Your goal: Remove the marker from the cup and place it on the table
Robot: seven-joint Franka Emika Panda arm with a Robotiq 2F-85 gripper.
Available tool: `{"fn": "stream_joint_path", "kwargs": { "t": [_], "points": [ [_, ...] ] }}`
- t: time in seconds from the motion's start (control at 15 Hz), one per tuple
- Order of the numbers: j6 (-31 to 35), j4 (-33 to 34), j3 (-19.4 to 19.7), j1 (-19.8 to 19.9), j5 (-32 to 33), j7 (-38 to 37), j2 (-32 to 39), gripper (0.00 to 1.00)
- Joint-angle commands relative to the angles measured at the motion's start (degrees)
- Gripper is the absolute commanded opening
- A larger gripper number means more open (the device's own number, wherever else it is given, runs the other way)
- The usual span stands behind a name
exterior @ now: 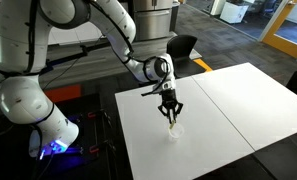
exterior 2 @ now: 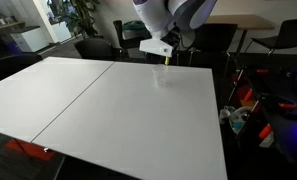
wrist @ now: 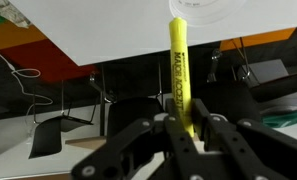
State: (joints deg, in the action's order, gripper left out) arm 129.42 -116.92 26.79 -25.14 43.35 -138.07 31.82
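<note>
Claw (wrist: 185, 122) pinching the yellow marker (wrist: 178, 70), fingers pressed on the barrel. Marker upright, its far end at the cup (exterior 2: 163, 77), which stands on the white table (exterior 2: 98, 110). Tip possibly inside the rim; the cup is too faint to be sure. Step in hand: lifting out. Next calls for a straight rise until clear, a sideways shift over bare table, then lowering and letting go.

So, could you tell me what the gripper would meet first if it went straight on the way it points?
Most likely the cup, directly beyond the marker the gripper holds, with the table beneath it; the gap is unclear.
</note>
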Motion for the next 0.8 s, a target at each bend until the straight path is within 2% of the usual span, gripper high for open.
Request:
{"fn": "stream_joint_path", "kwargs": {
  "t": [0.0,0.27,0.53,0.73],
  "points": [
    [-2.93,-5.62,-5.3,3.25,10.11,-8.6,-9.28,0.05],
    [0.02,-5.71,-12.47,10.38,18.44,-12.66,-12.02,0.05],
    [5.99,-3.09,-17.88,17.2,21.97,-10.33,-10.86,0.05],
    [12.78,-1.12,-20.0,20.82,23.17,-8.0,-9.22,0.05]
  ]
}}
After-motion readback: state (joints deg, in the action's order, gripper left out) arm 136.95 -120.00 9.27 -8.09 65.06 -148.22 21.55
